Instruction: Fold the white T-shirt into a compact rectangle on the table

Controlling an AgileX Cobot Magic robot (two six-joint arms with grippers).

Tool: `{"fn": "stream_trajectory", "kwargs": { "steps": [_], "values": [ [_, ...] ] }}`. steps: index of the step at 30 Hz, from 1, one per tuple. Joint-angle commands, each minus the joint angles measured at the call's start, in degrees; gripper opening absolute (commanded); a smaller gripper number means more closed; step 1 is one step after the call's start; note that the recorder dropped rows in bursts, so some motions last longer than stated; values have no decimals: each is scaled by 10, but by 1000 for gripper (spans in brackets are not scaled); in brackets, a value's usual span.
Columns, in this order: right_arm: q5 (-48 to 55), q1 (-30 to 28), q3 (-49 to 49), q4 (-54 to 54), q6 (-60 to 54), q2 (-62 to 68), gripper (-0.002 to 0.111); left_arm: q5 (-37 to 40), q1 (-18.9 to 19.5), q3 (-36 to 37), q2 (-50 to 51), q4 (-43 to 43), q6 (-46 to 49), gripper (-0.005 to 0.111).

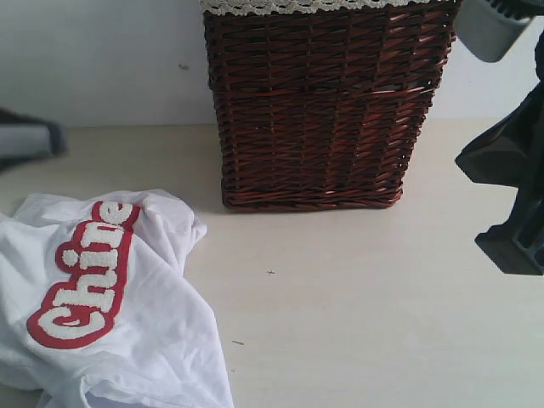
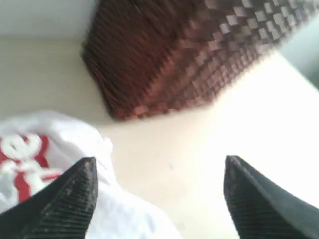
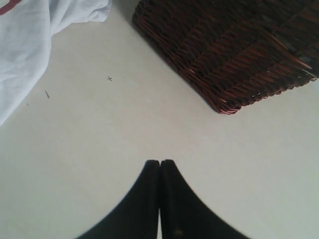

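Note:
The white T-shirt [image 1: 102, 306] lies crumpled on the front left of the table [image 1: 365, 306], with its red-edged "Chine" lettering [image 1: 85, 285] facing up. My left gripper [image 2: 159, 164] hangs open above the shirt's edge [image 2: 119, 214] and the bare tabletop, and nothing sits between its ribbed fingers [image 2: 75, 199]. A corner of the shirt [image 3: 35, 35] also shows in the right wrist view. My right gripper [image 3: 159, 162] is shut and empty above bare table, apart from the shirt. The neck tag is hidden.
A tall dark wicker basket [image 1: 319, 106] with cream lace trim stands at the back middle against the pale wall. The right arm [image 1: 514, 187] looms dark at the right edge. A blurred grey part of the left arm [image 1: 30, 140] shows at the left edge.

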Motion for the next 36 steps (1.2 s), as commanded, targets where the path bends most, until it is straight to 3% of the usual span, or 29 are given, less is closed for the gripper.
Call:
{"fn": "stream_trajectory", "kwargs": {
  "steps": [1,5,8,11,14,20,24,30,33,36],
  "values": [
    [-5,1,1,2,3,-2,0,71,-114,28,23,190,-80,69],
    [-5,1,1,2,3,-2,0,17,-263,79,41,283,-76,68],
    [-5,1,1,2,3,-2,0,-84,-363,102,56,348,-92,68],
    [-5,1,1,2,3,-2,0,-147,-428,104,81,368,-93,69],
    [-5,1,1,2,3,-2,0,-227,-465,106,119,394,-99,69],
    [-5,1,1,4,3,-2,0,-253,-475,107,223,450,-104,69],
    [-5,1,1,4,3,-2,0,-333,-475,107,257,450,-119,65],
    [-5,1,1,4,3,-2,0,-393,-475,106,258,450,-119,33],
    [-5,1,1,4,3,-2,0,-380,-475,105,256,454,-115,5],
    [-5,1,1,4,3,-2,0,-351,-475,92,245,467,-116,0]
  ]
}}
